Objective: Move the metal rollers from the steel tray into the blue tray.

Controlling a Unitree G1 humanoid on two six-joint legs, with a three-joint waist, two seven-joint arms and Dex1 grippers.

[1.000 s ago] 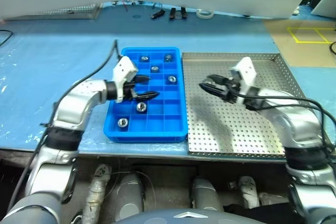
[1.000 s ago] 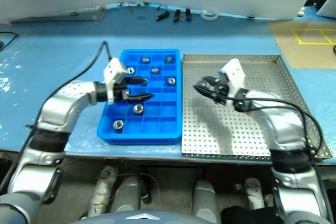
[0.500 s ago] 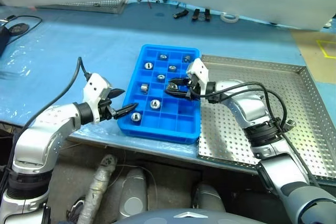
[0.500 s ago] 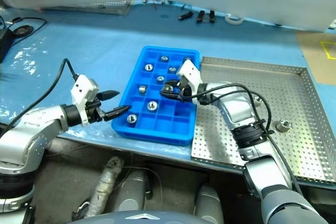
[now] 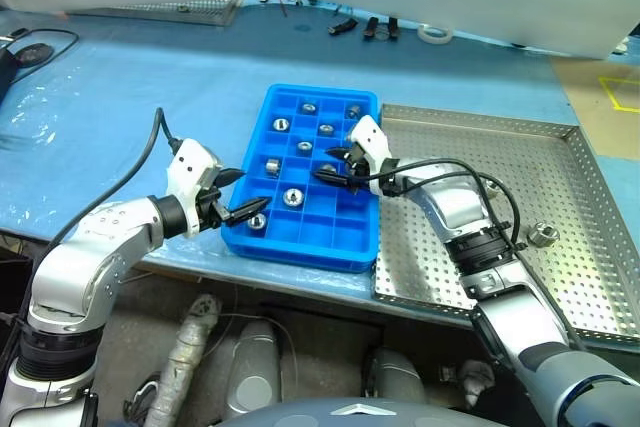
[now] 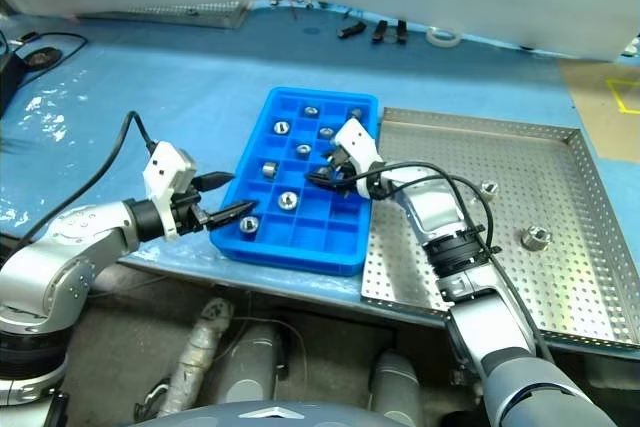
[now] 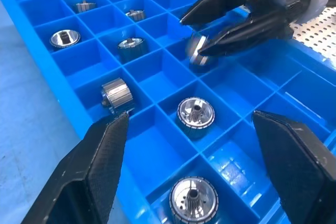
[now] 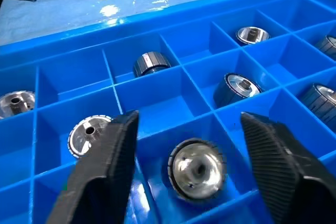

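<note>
Bright, even light from overhead falls on the scene, drawing white glare patches off the glossy blue cover of the desk (image 5: 90, 122) at the left and small highlights off the metal rollers (image 8: 197, 170) in the blue tray (image 7: 31, 3). Shadows are soft and short. In the left wrist view the roller beside the right end effector (image 7: 195, 35) is smeared with motion blur, and the near black fingers (image 7: 100, 166) loom large and slightly soft.
</note>
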